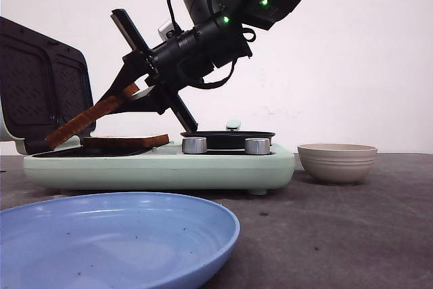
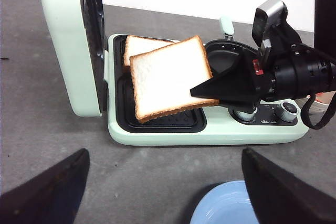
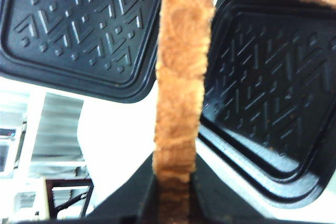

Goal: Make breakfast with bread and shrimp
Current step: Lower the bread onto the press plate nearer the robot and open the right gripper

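Your right gripper (image 1: 135, 89) reaches down and to the left from the upper right, its fingers clamped on the crust edge of 1 bread slice (image 2: 170, 77). That slice tilts steeply, its low left end just above or touching the left end of the dark ribbed plate; you cannot tell which. The 2nd bread slice (image 1: 125, 141) lies flat on that plate of the pale green sandwich maker (image 1: 159, 167), partly under the tilted one. The maker's lid (image 1: 40, 86) stands open at the left. 2 silver knobs (image 1: 194, 145) sit along its front edge, with a round black pan (image 1: 226, 136) just behind them. A beige ribbed bowl (image 1: 337, 162) stands on the grey table (image 1: 338, 235), right of the maker. A blue plate (image 1: 115, 241) lies nearest you, at left. Your left gripper (image 2: 165, 192) hovers on the near side, fingers spread wide and holding nothing. No shrimp can be made out.
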Controlling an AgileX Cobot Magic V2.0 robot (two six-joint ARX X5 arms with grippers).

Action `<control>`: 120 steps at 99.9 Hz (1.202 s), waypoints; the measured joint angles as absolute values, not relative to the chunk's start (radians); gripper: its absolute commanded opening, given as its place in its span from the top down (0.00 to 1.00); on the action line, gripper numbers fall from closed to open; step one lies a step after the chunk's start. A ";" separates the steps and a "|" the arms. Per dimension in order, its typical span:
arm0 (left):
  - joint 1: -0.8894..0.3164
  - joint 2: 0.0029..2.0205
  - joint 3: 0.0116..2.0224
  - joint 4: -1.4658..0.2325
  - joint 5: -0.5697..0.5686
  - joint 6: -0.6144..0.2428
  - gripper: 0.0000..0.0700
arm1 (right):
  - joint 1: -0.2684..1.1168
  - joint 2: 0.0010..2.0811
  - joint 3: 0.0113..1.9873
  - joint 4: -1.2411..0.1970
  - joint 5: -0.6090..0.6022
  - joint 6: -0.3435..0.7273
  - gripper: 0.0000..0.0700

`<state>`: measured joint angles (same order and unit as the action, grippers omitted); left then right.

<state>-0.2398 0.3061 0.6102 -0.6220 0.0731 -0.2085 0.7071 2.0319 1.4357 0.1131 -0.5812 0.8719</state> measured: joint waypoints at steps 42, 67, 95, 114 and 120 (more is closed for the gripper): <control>-0.240 0.306 0.610 -0.621 0.073 -0.208 0.27 | 0.743 2.032 1.436 0.113 -0.490 0.895 1.00; -0.240 0.306 0.610 -0.621 0.073 -0.208 0.27 | 0.752 2.032 1.436 0.113 -0.445 0.904 1.00; -0.240 0.306 0.610 -0.621 0.073 -0.208 0.27 | 0.753 2.032 1.436 0.113 -0.441 0.905 0.83; -0.240 0.306 0.610 -0.621 0.073 -0.208 0.27 | 0.753 2.032 1.436 0.112 -0.426 0.902 0.68; -0.240 0.306 0.610 -0.621 0.073 -0.208 0.27 | 0.755 2.032 1.436 0.103 -0.410 0.894 0.60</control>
<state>-0.2398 0.3061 0.6102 -0.6212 0.0731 -0.2085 0.7547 2.0319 1.4364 0.1028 -0.4095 0.8944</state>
